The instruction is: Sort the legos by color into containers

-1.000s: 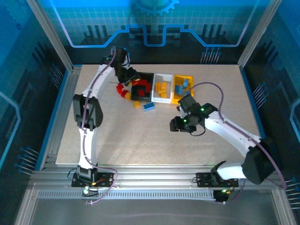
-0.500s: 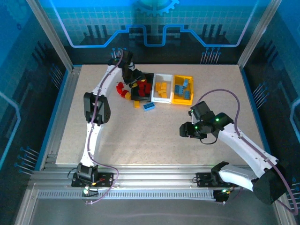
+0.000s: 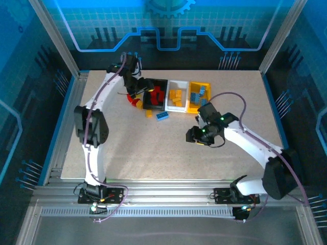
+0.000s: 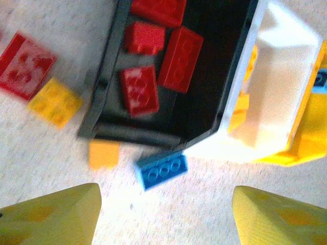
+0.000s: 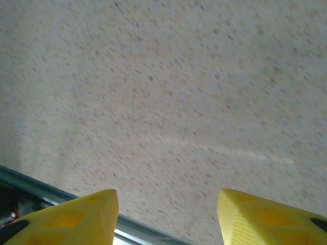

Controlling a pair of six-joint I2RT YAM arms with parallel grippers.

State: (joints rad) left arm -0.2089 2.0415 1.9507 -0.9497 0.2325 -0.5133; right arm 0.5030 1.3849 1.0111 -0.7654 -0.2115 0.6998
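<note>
Three containers stand in a row at the back: a black bin (image 3: 162, 86) with several red legos (image 3: 156, 96), a white bin (image 3: 180, 84) with orange-yellow ones, and a yellow bin (image 3: 200, 84) with light blue ones. My left gripper (image 3: 135, 91) hovers open at the black bin's left side. In its wrist view the left gripper (image 4: 166, 219) is empty above a loose blue lego (image 4: 162, 170), an orange one (image 4: 103, 154), a yellow one (image 4: 54, 102) and a red one (image 4: 25, 57). My right gripper (image 3: 193, 135) stands open and empty over bare table (image 5: 168, 102).
In the top view, loose red legos (image 3: 134, 101) lie left of the black bin, an orange lego (image 3: 148, 113) and the blue lego (image 3: 162, 116) in front of it. The black bin (image 4: 204, 102), white bin (image 4: 276, 76) and yellow bin (image 4: 311, 127) touch side by side.
My left gripper's jaws have opened wider and it has drawn back leftward from the black bin. The right arm swung out to the right, then back toward the table's middle.
</note>
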